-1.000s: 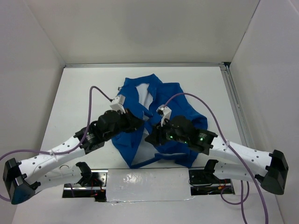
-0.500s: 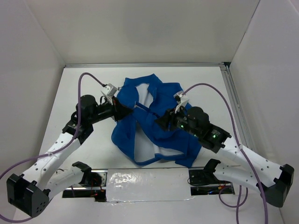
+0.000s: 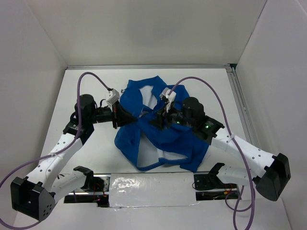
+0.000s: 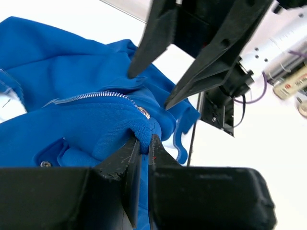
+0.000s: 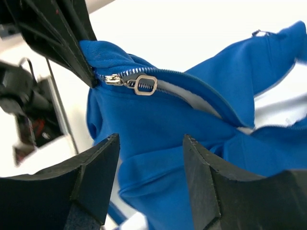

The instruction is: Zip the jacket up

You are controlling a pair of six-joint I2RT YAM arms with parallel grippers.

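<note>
My left claw [image 4: 145, 141] stays clamped on the bright royal-blue fabric jacket [image 3: 168, 139] hem. My right claw [image 5: 151, 139], jaws now spread wider, has swung up to face the silvery ring-shaped zipper pull [image 5: 145, 85]. Zipping not started.

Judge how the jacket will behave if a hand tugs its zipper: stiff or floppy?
Probably floppy: the jacket lies bunched in folds and bulges where the left hand pinches it. Unanchored, it would likely slide rather than tension. The zipper pull looks small, smooth metal, so possibly slippery for the open right hand.
</note>
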